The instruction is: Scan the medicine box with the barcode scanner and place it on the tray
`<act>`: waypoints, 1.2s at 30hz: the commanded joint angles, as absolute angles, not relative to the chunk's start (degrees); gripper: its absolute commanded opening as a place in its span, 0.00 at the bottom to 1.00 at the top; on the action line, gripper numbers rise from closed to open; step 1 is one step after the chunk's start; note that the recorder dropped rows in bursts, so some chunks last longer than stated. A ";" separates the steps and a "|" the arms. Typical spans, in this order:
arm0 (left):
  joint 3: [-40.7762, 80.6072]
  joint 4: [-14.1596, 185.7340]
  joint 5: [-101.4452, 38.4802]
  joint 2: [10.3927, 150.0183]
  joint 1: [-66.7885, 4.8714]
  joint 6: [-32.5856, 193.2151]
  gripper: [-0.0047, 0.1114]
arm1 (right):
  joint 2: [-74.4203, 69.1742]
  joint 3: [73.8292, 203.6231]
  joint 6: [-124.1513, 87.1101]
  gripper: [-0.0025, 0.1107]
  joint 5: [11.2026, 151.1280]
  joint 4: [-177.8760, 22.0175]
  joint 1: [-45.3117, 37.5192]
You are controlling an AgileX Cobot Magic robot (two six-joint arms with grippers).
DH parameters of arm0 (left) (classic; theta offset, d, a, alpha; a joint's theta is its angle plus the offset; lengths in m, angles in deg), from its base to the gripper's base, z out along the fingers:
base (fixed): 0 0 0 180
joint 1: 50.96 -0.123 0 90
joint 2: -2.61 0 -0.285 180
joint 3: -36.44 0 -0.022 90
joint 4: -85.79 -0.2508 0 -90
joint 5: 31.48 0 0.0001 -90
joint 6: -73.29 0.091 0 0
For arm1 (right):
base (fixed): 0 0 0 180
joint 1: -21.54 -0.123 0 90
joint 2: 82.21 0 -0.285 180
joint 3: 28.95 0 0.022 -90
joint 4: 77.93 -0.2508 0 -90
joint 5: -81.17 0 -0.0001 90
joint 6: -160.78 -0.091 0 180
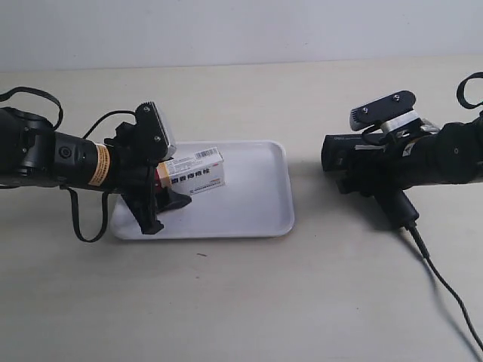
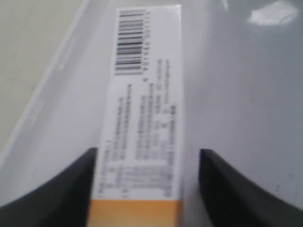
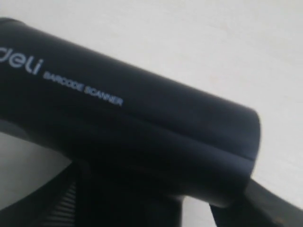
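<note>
The white medicine box [image 1: 195,172] lies over the left part of the white tray [image 1: 256,204], barcode side up. In the left wrist view the medicine box [image 2: 144,118] runs lengthwise between the fingers over the tray [image 2: 246,94]. My left gripper [image 1: 162,192] [image 2: 147,153] is open around it. One finger [image 2: 71,189] is against the carton's side; the other stands apart with a visible gap. The black barcode scanner [image 1: 343,151] [image 3: 142,127] lies on the table to the right of the tray, head toward the tray. My right gripper [image 1: 373,177] is open around it.
The scanner's black cable [image 1: 441,275] trails across the table toward the front right corner. A black cable loop [image 1: 83,219] hangs from the left arm beside the tray's left edge. The beige table [image 1: 241,302] spreads all round the tray.
</note>
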State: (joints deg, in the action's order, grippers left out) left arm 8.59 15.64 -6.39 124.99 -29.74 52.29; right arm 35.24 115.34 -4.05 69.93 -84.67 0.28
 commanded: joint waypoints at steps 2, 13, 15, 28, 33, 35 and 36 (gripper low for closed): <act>9.02 16.13 -6.24 124.95 -29.61 52.02 0.94 | 35.18 116.04 -4.37 0.34 67.76 -85.48 0.21; 8.76 14.52 -7.54 115.01 -29.72 42.53 0.94 | 28.75 116.04 -6.84 0.78 73.46 -85.87 0.21; 8.67 12.26 -8.90 110.83 -29.72 37.15 0.94 | 24.92 116.04 -6.84 0.78 76.76 -85.87 0.21; 3.51 -14.16 -4.20 80.74 -29.84 -7.10 0.13 | -17.06 112.18 -10.58 0.08 90.32 -85.87 0.21; -6.54 -13.52 -9.62 70.04 -29.84 -12.60 0.06 | -31.87 103.66 -10.82 0.03 87.24 -85.87 0.21; -12.01 -9.09 -13.15 65.02 -29.84 -12.60 0.06 | -37.21 100.20 -11.09 0.03 87.99 -86.15 0.21; -14.68 -6.71 -15.06 62.51 -29.84 -12.60 0.06 | -39.62 98.61 -11.97 0.03 89.25 -86.36 0.21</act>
